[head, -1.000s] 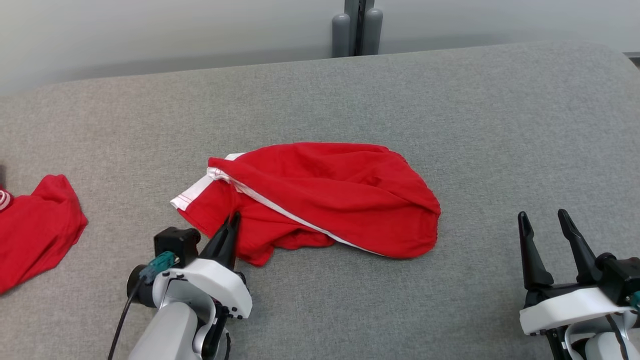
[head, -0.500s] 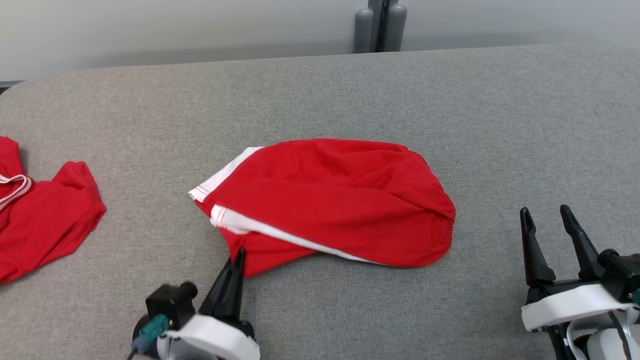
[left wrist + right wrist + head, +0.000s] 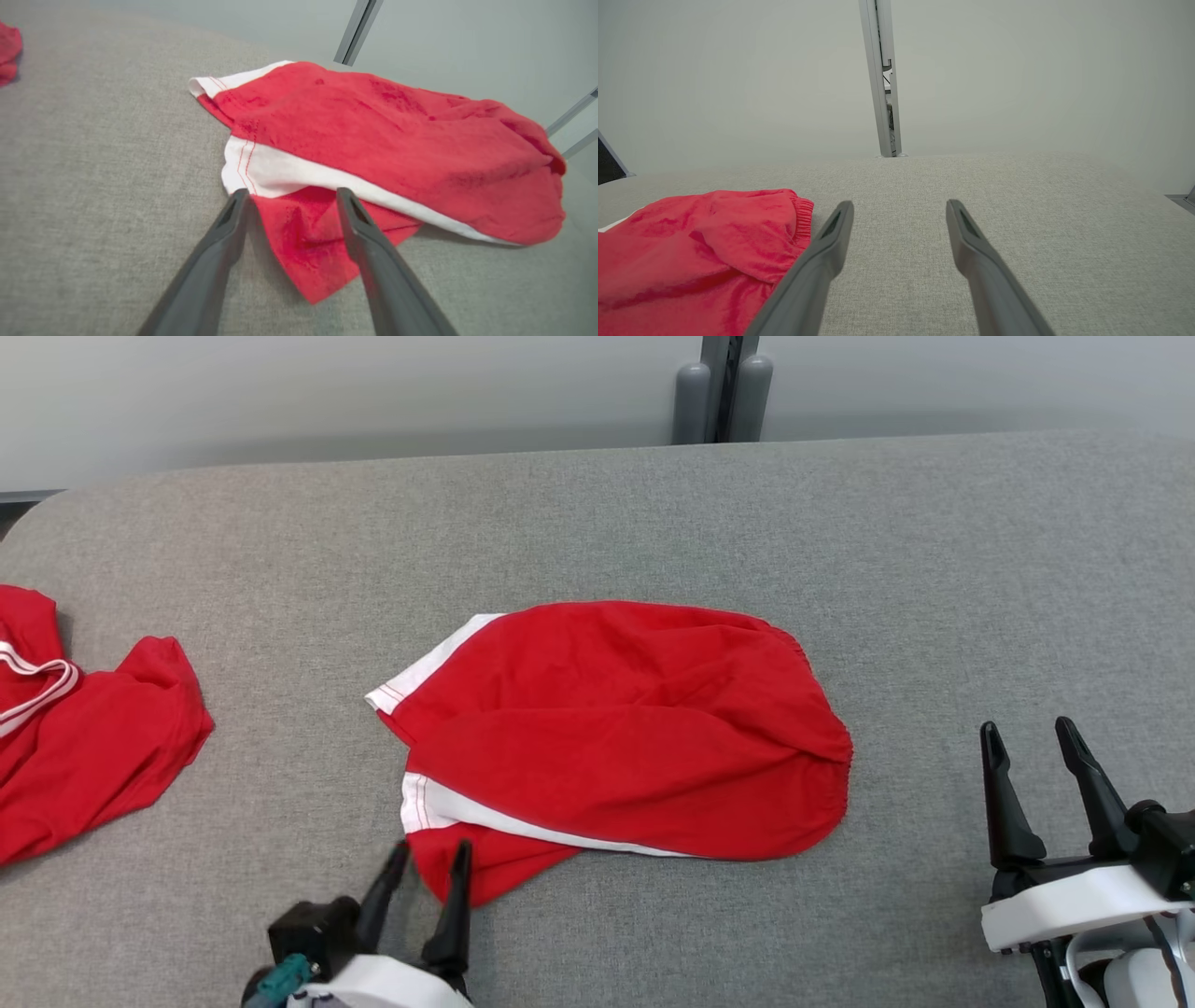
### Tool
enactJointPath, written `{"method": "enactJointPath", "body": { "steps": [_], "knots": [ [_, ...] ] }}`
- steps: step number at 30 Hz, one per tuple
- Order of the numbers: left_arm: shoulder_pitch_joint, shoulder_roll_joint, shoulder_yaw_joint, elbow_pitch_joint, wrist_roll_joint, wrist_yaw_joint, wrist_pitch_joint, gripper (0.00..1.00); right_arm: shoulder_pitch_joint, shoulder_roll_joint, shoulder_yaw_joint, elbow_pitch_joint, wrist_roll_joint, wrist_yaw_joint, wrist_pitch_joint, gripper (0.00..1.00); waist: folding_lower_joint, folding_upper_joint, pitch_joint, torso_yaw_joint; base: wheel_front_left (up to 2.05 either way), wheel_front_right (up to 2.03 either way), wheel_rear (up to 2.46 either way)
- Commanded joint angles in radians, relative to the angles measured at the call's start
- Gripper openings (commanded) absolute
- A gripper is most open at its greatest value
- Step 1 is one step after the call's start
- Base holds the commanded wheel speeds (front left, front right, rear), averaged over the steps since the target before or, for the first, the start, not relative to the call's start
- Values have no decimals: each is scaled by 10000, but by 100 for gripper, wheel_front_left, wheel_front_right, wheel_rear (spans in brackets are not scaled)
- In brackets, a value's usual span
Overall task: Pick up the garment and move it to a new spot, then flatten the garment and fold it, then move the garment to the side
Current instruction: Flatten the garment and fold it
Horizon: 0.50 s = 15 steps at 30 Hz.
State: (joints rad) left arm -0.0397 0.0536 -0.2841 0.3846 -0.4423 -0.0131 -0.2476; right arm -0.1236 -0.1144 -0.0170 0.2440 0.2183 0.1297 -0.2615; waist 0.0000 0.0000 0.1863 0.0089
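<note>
Note left gripper (image 3: 431, 851) newly spread, releasing the crumpled red white-trimmed fabric garment (image 3: 625, 728) near the front edge of the grey padded table (image 3: 653, 933); right gripper (image 3: 1025, 730) spread, idle. Proceed to flattening.

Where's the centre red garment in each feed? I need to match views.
Head view: red garment at the centre of the grey table, just beyond the left gripper.
Left wrist view: centre to right, near corner between the fingers.
Right wrist view: lower left.
Shared landmark: vertical post behind the table.
</note>
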Motion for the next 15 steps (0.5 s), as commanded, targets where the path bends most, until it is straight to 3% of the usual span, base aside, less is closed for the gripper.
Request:
{"method": "enactJointPath", "body": {
  "steps": [1, 10, 15],
  "knots": [
    [-251, 55, 143, -171, 82, 109, -107, 100, -30, -73, -29, -34, -23, 20, -51, 100, 0, 0, -25, 8, 0, 0, 0],
    [-827, 500, 928, -1775, 1636, 928, -181, 100, 150, 22, -71, -103, -160, 20, -50, 100, 0, 0, -209, 25, 0, 0, 0],
    [-921, 715, 1220, -2020, 2131, 997, -184, 100, 232, 39, 7, -89, -191, 20, -50, 100, 0, 0, -296, -32, 0, 0, 0]
  ]
}}
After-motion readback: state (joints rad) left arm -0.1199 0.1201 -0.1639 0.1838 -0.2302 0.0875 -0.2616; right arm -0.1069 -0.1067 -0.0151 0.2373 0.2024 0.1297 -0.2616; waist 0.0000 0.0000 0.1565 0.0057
